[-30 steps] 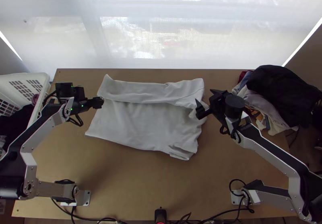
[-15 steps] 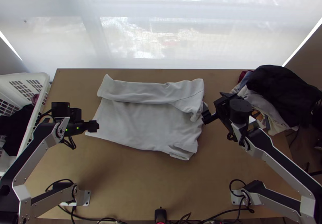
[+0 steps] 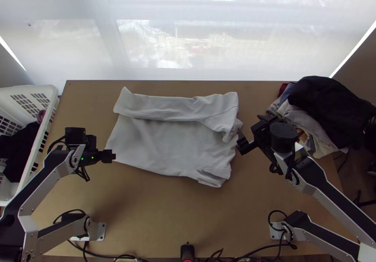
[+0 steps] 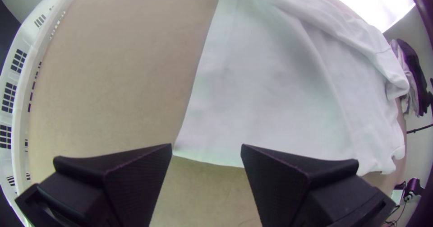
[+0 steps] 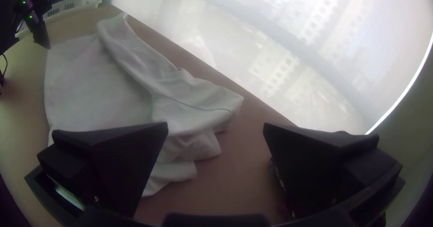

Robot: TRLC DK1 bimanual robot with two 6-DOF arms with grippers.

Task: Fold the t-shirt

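Note:
A white t-shirt (image 3: 164, 144) lies flat on the table, its far edge turned over in a long strip and its right end rumpled. By the shirt's near left corner is my left gripper (image 3: 113, 156); in the left wrist view the left gripper (image 4: 206, 148) stands open, the shirt's corner (image 4: 185, 148) showing between its fingers. My right gripper (image 3: 246, 137) is beside the shirt's right end. From its wrist, the right gripper (image 5: 215, 127) is open with no cloth held, and the shirt (image 5: 180, 100) lies beyond it.
A white basket (image 3: 48, 121) with dark cloth stands at the table's left edge. Beyond the right arm, a pile of clothes (image 3: 324, 107) sits at the right edge. Bare wood (image 3: 183, 210) lies between the shirt and the arms' bases.
My left gripper has come down the picture from the shirt's upper left side to its near left corner. The right gripper has shifted right and slightly nearer. The shirt lies as before.

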